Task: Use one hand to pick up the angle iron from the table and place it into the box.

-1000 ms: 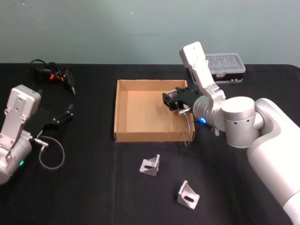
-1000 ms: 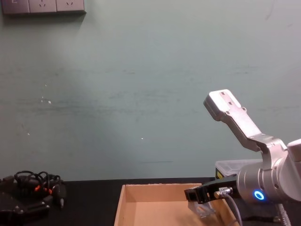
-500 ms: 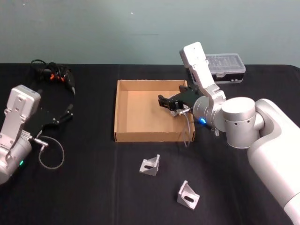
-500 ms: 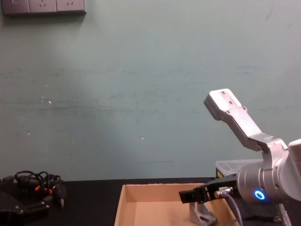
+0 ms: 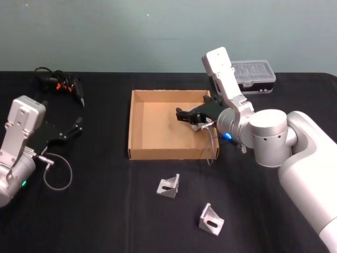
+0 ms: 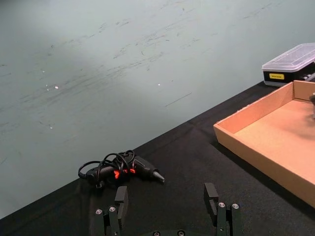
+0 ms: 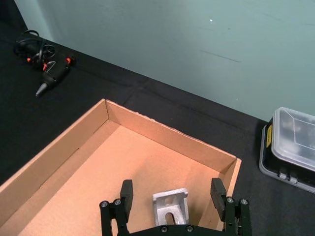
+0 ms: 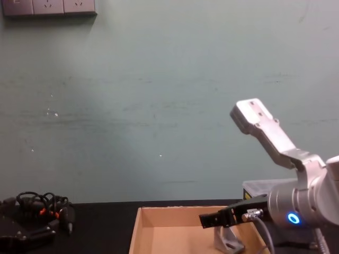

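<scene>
One angle iron (image 7: 171, 206) sits on the floor of the cardboard box (image 7: 162, 135), close to its right wall, upright on one flange. It is also seen from the chest at (image 8: 228, 241), low in the right part of the box (image 8: 139, 227).

Right gripper (image 7: 172, 184) hovers just above it, released. The fingers (image 7: 127, 192) are spread wide on either side of the bracket and not touching it. From the head camera the right gripper (image 5: 180, 114) reaches in over the box's right half; from the chest it is at (image 8: 204, 219).

Two more angle irons lie on the black table (image 5: 105, 211) in front of the box (image 5: 130, 126). One (image 5: 168, 186) is near the front wall, the other (image 5: 211, 219) further toward the robot and to the right.

Left gripper (image 5: 78, 126) is parked at the table's left side, well apart from the box, fingers apart (image 6: 166, 196) and holding nothing.

Black plastic case with clear lid (image 5: 254, 75) sits behind the box to the right, apart from it. Tangle of black cables with orange bits (image 5: 58, 81) lies at the far left of the table.
</scene>
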